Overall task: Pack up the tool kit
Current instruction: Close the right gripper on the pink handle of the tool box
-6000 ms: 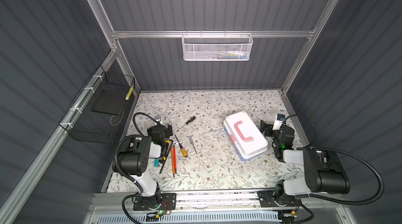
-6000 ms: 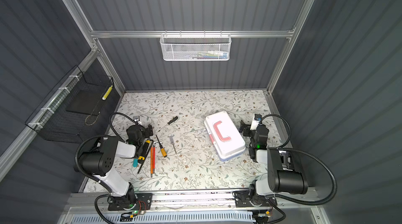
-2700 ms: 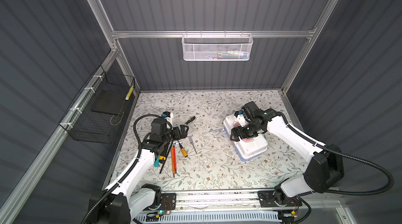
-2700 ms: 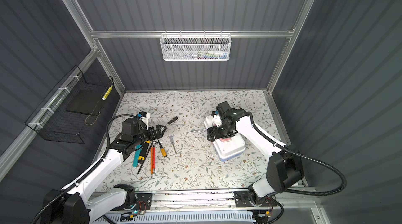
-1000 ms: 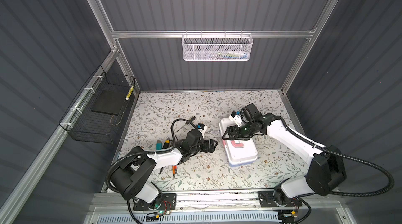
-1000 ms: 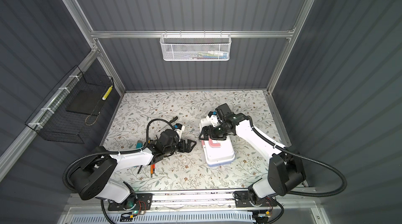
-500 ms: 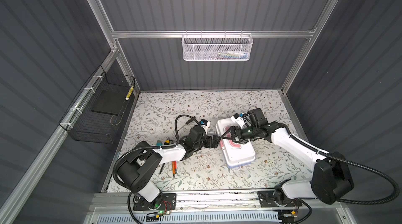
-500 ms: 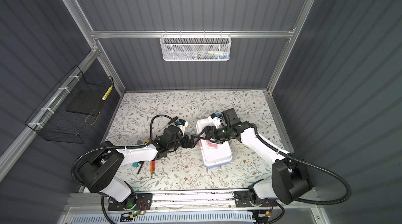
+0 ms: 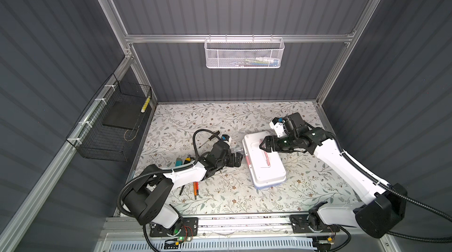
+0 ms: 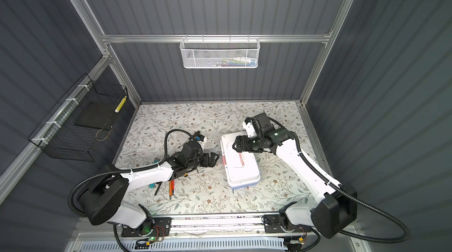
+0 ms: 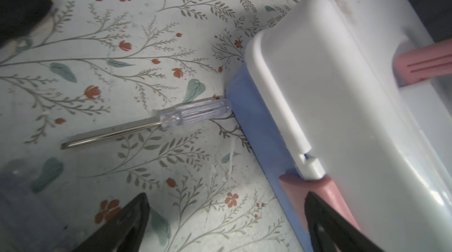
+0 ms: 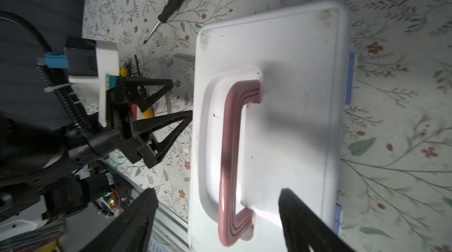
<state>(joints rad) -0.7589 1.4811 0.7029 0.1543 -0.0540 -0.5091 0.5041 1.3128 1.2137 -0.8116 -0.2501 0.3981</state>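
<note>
Left gripper [image 11: 226,197], reaching low, gapes, perhaps touching the latch [image 11: 326,189]; right gripper [image 12: 216,190] gapes above the handle [image 12: 230,145].

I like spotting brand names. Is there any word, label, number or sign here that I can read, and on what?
No text can be read anywhere.
Tool kit lid: plain white, no lettering shows.
Items in the white mesh basket: any print too small to read.
Yellow strip in the black wire basket: any markings too small to read.

White lid [image 9: 267,173], pink handle [image 12: 231,155], light blue body [image 11: 256,126], floral-patterned tabletop [image 9: 195,116], clear-handled screwdriver [image 11: 193,115]
</note>
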